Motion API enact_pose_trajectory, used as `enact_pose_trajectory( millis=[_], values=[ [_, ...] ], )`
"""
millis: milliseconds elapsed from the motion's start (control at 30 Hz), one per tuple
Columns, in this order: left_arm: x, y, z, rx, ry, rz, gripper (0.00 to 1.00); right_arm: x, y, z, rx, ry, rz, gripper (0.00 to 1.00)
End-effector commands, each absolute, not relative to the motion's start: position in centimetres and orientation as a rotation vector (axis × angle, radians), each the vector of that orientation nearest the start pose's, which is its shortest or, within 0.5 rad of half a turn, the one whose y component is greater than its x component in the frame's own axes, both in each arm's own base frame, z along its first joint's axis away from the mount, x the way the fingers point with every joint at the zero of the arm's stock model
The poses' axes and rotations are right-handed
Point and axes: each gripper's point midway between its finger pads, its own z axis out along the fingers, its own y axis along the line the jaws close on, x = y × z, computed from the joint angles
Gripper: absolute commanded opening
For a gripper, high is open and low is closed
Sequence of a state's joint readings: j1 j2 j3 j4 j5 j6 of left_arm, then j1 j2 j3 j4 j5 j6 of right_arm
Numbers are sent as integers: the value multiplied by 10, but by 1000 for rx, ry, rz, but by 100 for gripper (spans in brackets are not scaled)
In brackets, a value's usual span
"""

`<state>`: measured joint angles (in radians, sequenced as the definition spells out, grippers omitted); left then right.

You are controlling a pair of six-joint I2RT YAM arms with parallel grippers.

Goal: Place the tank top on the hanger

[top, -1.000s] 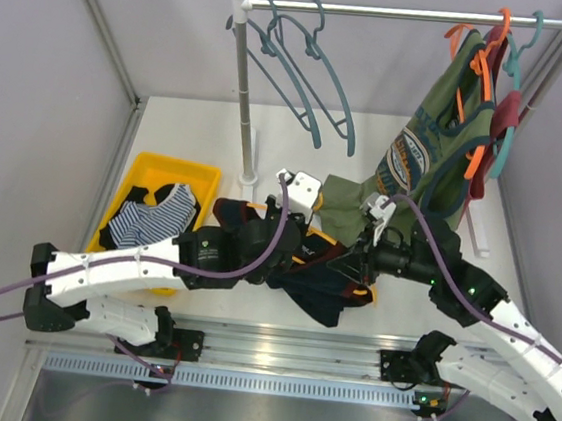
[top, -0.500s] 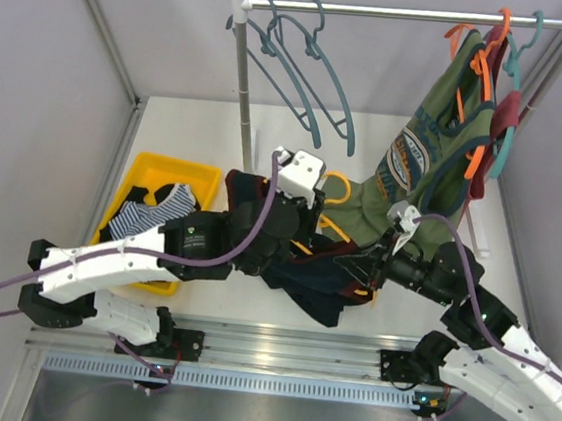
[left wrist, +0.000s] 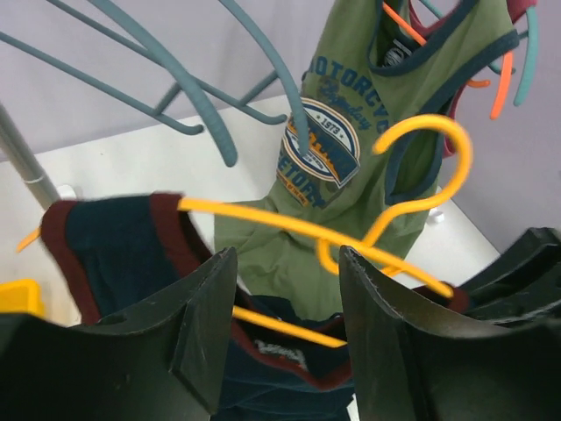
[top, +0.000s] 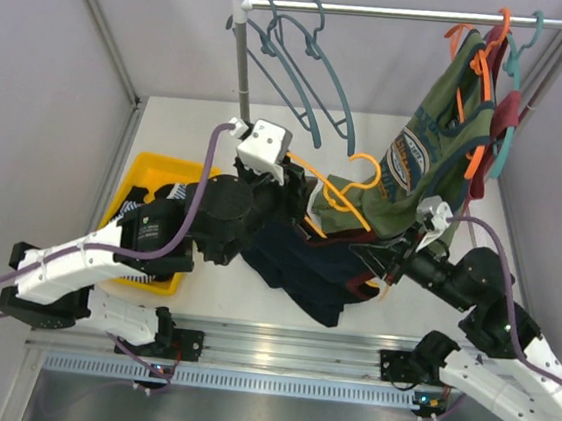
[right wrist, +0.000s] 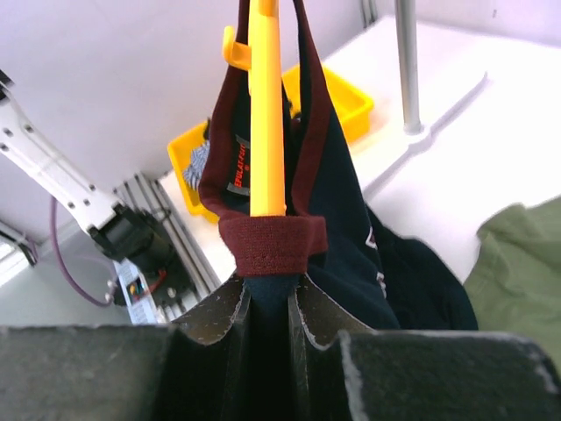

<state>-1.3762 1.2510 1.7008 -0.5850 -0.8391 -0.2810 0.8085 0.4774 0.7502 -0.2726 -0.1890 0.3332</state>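
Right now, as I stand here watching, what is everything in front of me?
tank top: one, navy with maroon trim, mid-table, lifted on the hanger
hanger: one, yellow-orange, threaded through the tank top
rail: one, silver, across the back
blue-grey hangers: two, rail's left end
green top: one, olive, hanging at rail's right end
orange hanger: at least one, by the green top
bin: one, yellow, table's left
striped garment: one, blue-white, in the bin
table: one, white
left tool: black, open, facing the hanger
right tool: black, shut on the tank top's strap
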Motion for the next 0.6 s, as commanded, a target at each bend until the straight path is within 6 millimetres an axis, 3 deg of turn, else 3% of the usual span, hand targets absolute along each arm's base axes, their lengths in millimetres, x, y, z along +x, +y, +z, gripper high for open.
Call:
enact_pose_trajectory(
  millis=[0, 33, 233, 267, 333, 367, 433, 467, 533, 567],
  values=[
    [186, -257, 495, 169, 1587, -550, 55, 128, 194, 402, -499, 1358, 1043, 0],
    [186, -248, 498, 149, 1578, -542, 55, 123, 189, 416, -497, 1333, 1046, 0],
    [193, -210, 510, 8, 1549, -467, 55, 112, 175, 460, -496, 1299, 1028, 0],
    [194, -206, 511, 5, 1545, -461, 54, 106, 167, 475, -491, 1278, 1029, 0],
    [194, -200, 514, -16, 1535, -463, 55, 107, 164, 486, -478, 1281, 1013, 0],
    [194, -199, 514, -12, 1534, -454, 54, 101, 155, 506, -465, 1248, 1012, 0],
    [194, -198, 514, -14, 1534, -448, 55, 104, 155, 508, -469, 1298, 993, 0],
    [194, -200, 513, -4, 1536, -451, 54, 98, 146, 528, -451, 1265, 988, 0],
    [194, -201, 512, 2, 1536, -454, 55, 101, 145, 530, -452, 1316, 966, 0],
    [193, -203, 511, 8, 1538, -458, 54, 93, 131, 552, -421, 1276, 959, 0]
  ],
)
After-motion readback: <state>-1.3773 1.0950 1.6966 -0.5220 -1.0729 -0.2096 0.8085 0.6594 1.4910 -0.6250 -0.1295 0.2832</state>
